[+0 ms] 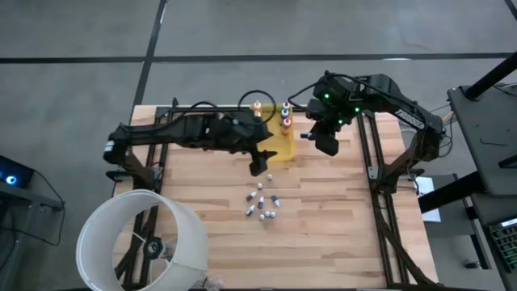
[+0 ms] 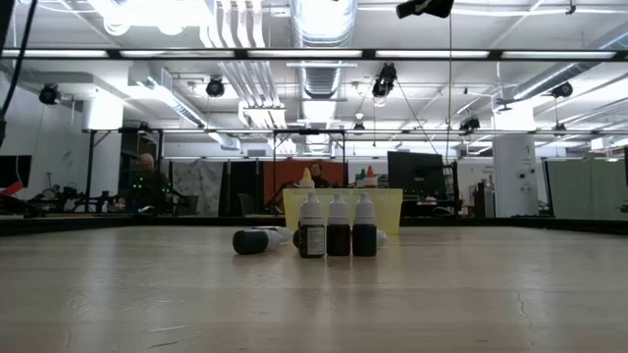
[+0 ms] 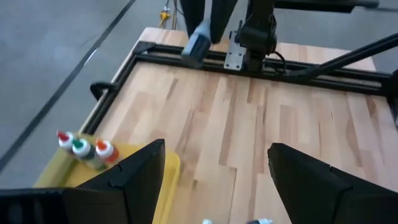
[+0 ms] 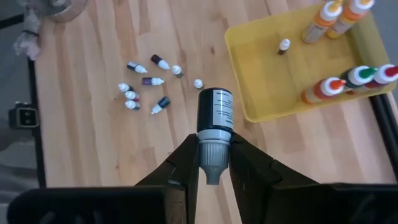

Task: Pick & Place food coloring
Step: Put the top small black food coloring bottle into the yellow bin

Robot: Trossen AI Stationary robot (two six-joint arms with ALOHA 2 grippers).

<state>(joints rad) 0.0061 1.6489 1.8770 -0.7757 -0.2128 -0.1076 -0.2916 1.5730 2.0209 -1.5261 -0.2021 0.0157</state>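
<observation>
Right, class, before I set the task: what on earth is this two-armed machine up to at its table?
The right hand is shut on a small dark food coloring bottle with a grey cap, held above the wooden table near the translucent yellow tray. That tray already holds several upright bottles. A cluster of tiny loose bottles still lies on the wood. The left hand hangs open beside the tray, holding nothing.

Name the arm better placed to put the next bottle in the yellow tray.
Right. Its claw already grips a dark bottle beside the yellow tray. The left claw is open and empty, up at the tray's near end.
</observation>
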